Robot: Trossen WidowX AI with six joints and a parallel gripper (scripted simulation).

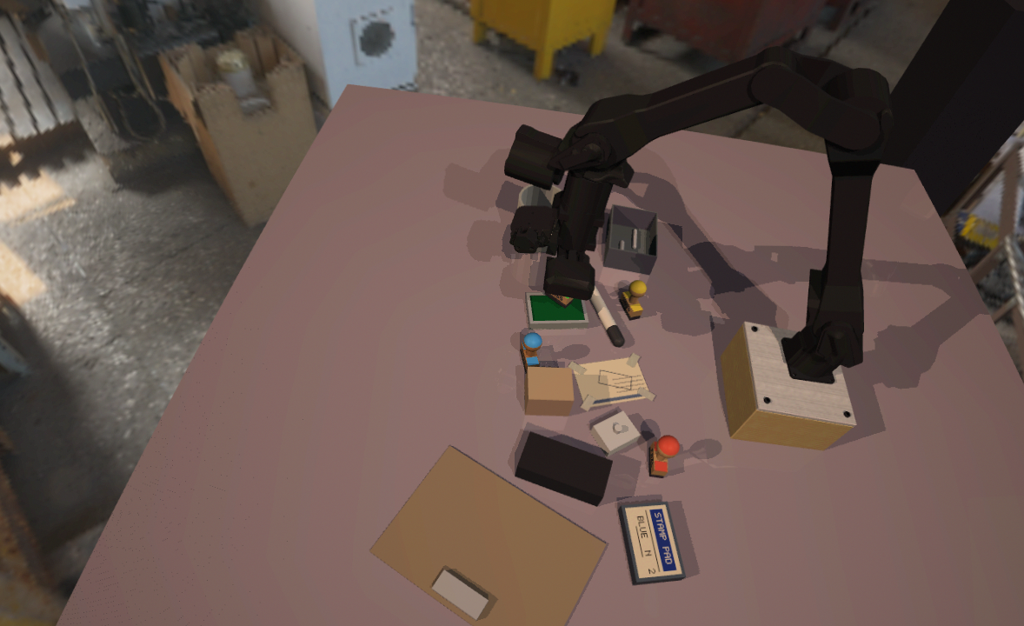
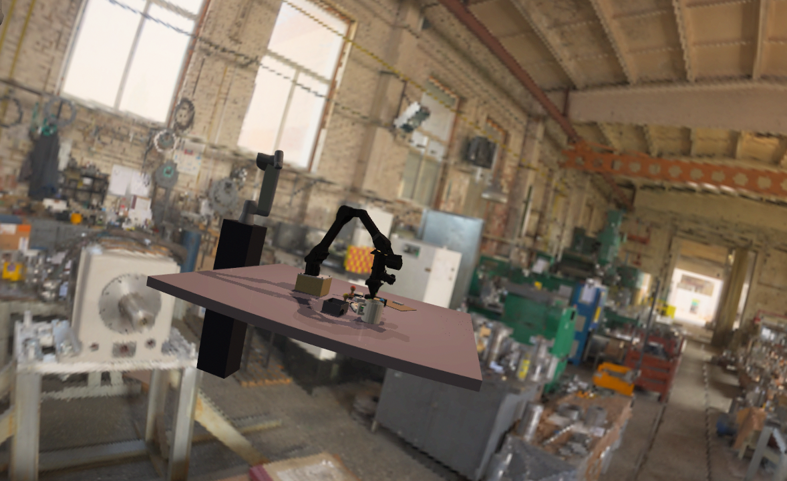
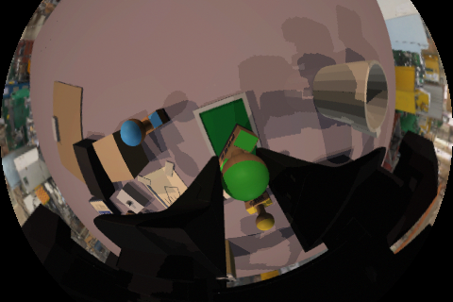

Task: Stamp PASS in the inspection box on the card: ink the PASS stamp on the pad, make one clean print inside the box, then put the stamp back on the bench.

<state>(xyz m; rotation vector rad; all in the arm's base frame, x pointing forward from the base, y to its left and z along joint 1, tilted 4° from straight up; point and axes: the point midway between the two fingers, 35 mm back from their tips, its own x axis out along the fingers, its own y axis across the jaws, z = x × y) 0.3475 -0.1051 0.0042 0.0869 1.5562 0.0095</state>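
My gripper (image 1: 568, 294) (image 3: 237, 157) is shut on a wooden stamp with a green knob (image 3: 245, 180). The stamp's base shows below the fingers at the far edge of the green ink pad (image 1: 547, 309) (image 3: 219, 125), overlapping it in the wrist view. Whether it touches the pad I cannot tell; its printing face is hidden. The taped card (image 1: 589, 373) (image 3: 158, 181) lies nearer the top camera, with a box outline that shows no print. Stamps with a blue knob (image 1: 532, 341) (image 3: 133, 132), a yellow knob (image 1: 637, 288) (image 3: 264, 221) and a red knob (image 1: 668, 446) stand around.
A marker (image 1: 601, 309) lies beside the pad. A grey bin (image 1: 630, 261) and a cup (image 3: 340, 92) stand beyond it. A cardboard-coloured block (image 1: 548, 390) stands by the card. A white block (image 1: 605, 430), black block (image 1: 562, 470), closed stamp pad tin (image 1: 640, 541) and brown board (image 1: 492, 529) lie farther off.
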